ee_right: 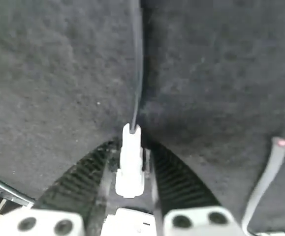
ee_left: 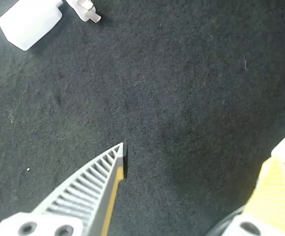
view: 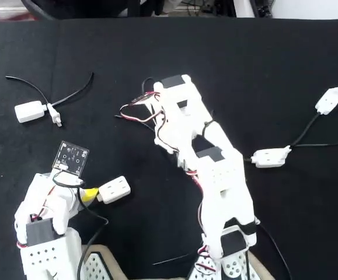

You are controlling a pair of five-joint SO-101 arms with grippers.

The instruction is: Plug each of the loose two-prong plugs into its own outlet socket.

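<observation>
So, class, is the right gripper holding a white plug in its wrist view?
Yes, the right gripper is closed on a white plug trailing a black cord.

The counter [view: 244, 64] is covered with a black cloth [view: 116, 52]. At the far left, a white left socket [view: 30, 111] is laid flat, and a small white plug [view: 54, 114] is set just beside it; whether the two touch cannot be told. Two black left cables [view: 75, 90] are curved away from this pair toward the rear. A front socket [view: 114, 189] is laid at the front left. On the right side a right socket [view: 271, 157] is laid, and an edge socket [view: 330, 99] is placed farther back by the right edge. Black right cables [view: 306, 131] are run between these two and off the right edge.
</observation>
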